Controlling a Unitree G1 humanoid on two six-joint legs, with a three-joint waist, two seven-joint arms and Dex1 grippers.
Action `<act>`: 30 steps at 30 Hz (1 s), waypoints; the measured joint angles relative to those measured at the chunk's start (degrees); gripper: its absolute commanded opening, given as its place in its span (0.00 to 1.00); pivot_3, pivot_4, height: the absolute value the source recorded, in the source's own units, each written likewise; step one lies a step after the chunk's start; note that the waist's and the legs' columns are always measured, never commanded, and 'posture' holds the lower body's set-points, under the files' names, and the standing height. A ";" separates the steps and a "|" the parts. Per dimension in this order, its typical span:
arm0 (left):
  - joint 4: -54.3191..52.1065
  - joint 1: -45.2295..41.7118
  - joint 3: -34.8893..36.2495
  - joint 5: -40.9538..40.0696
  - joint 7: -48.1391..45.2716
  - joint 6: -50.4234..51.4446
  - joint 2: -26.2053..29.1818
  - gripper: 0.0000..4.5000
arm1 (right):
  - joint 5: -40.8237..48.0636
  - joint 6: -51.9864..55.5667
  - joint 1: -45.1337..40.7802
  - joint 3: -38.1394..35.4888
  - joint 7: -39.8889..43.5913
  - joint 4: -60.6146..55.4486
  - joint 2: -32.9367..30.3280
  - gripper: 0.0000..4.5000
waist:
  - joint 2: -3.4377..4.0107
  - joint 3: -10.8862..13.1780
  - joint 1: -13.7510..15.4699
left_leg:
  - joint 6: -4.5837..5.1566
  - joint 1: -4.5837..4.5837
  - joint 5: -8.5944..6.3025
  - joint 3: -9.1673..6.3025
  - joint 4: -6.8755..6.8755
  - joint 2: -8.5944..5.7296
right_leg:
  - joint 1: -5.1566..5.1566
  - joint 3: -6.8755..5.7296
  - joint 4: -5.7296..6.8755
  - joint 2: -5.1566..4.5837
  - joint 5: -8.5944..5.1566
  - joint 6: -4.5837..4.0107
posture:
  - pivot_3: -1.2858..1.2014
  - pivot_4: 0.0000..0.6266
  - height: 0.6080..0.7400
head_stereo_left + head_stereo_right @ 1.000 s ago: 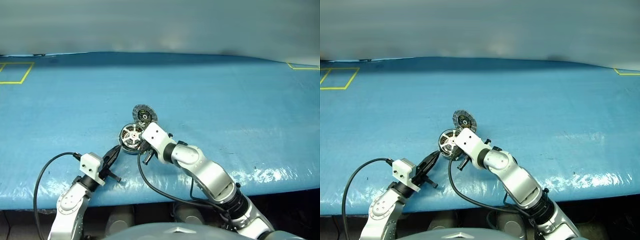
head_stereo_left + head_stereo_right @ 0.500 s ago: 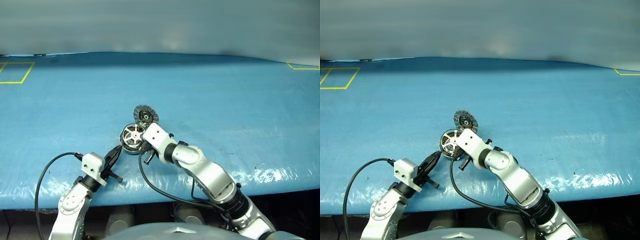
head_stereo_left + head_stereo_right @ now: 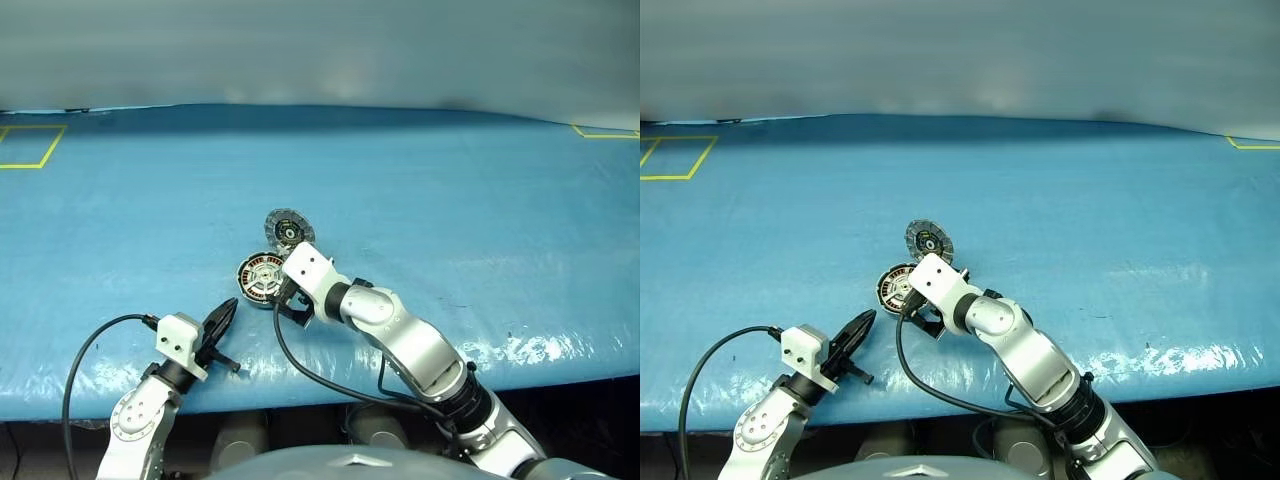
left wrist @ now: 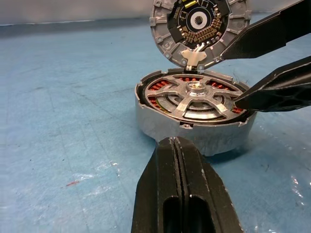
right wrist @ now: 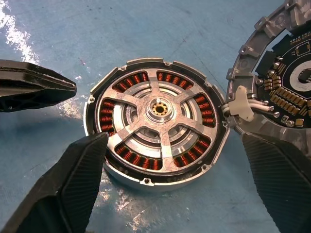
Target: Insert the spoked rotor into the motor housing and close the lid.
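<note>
1. The spoked rotor (image 5: pixel 160 127) lies flat inside the motor housing (image 4: pixel 194 133), its spokes level over the copper-coloured windings and its hub at the centre. Judged from this, insertion appears complete and closing is the step that remains.

2. The lid (image 4: pixel 200 30) stands open, tilted up on its hinge at the housing's far rim as seen from the left gripper, its dark patterned inner face turned back toward the rotor. The hinge axis runs across the rim; the lid must swing down over the rotor about that line.

3. The right gripper (image 5: pixel 170 189) hovers at the housing's right side, its two black fingers spread wide and reaching in at the cup's edge: one finger beside the rim opposite the hinge, the other close under the raised lid. Nothing is held between them.

4. The left gripper (image 4: pixel 181 194) rests low on the blue table (image 3: pixel 450 200), fingers pressed together and empty, pointing at the housing's near wall, near but apart from it.

5. The right gripper is the nearer hand to the lid, which lies just beyond its hinge-side finger; it therefore seems better placed to push the lid down.
</note>
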 measured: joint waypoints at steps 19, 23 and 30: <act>0.00 -1.26 0.34 -0.36 -1.36 0.07 0.21 0.00 | 19.63 -4.22 -2.60 -25.12 2.88 -9.03 9.58 0.05 | 0.03 0.02 -0.09 | 0.00 -0.01 0.00 -0.01 0.02 0.01 | 0.01 0.00 0.02 0.01 0.06 0.10 | 0.52 0.24 1.00; 0.00 -1.35 0.28 -0.47 -2.19 0.23 0.27 0.00 | 15.50 -8.58 -8.28 -31.50 -4.49 -2.97 7.96 0.01 | 0.04 0.02 -0.01 | 0.00 -0.01 0.00 0.00 0.00 -0.01 | 0.01 0.00 0.01 0.00 0.06 0.07 | 0.52 0.24 1.00; 0.30 -2.20 0.23 -0.75 -3.60 0.26 0.19 0.00 | 5.52 -20.19 -9.05 -27.17 -6.17 22.10 3.87 0.01 | 0.14 0.07 -0.51 | 0.01 -0.01 0.00 0.08 -0.15 0.02 | -0.11 0.06 0.05 0.03 0.23 -0.21 | 0.52 0.24 1.00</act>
